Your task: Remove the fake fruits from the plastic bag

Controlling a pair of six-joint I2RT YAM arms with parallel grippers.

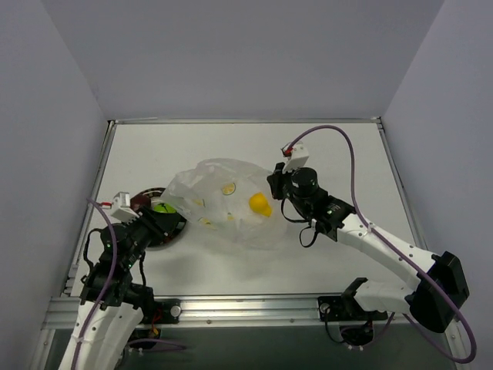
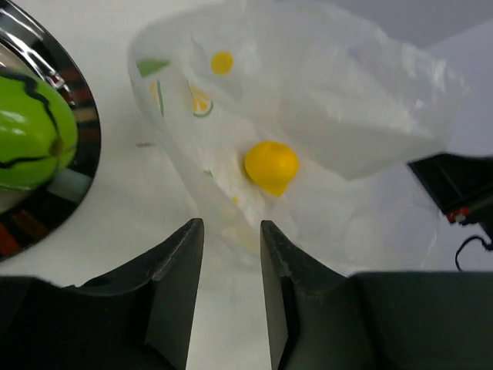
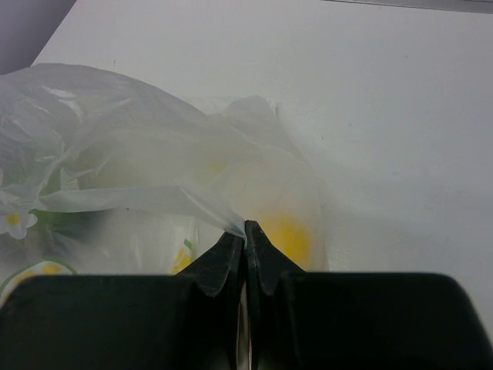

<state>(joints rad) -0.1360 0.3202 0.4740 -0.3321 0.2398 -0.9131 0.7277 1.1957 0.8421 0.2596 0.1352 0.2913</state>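
The clear plastic bag (image 1: 223, 200) lies in the middle of the table with the yellow fruit (image 1: 259, 205) inside it. My right gripper (image 1: 276, 179) is shut on the bag's film (image 3: 192, 196) at its right edge and holds it lifted; the yellow fruit (image 3: 289, 235) shows blurred behind the film. My left gripper (image 1: 171, 220) is open and empty at the bag's near left mouth, with the yellow fruit (image 2: 271, 166) ahead of its fingers (image 2: 179, 262). The green fruit (image 1: 162, 207) and the dark red fruit (image 1: 139, 203) lie on the plate (image 1: 176, 228). The green fruit (image 2: 31, 139) also shows at the left wrist view's left.
The round dark-rimmed plate (image 2: 81, 123) sits at the table's left, just left of the bag and partly under my left gripper. Grey walls close in the table on three sides. A purple cable (image 1: 350, 162) loops above the right arm.
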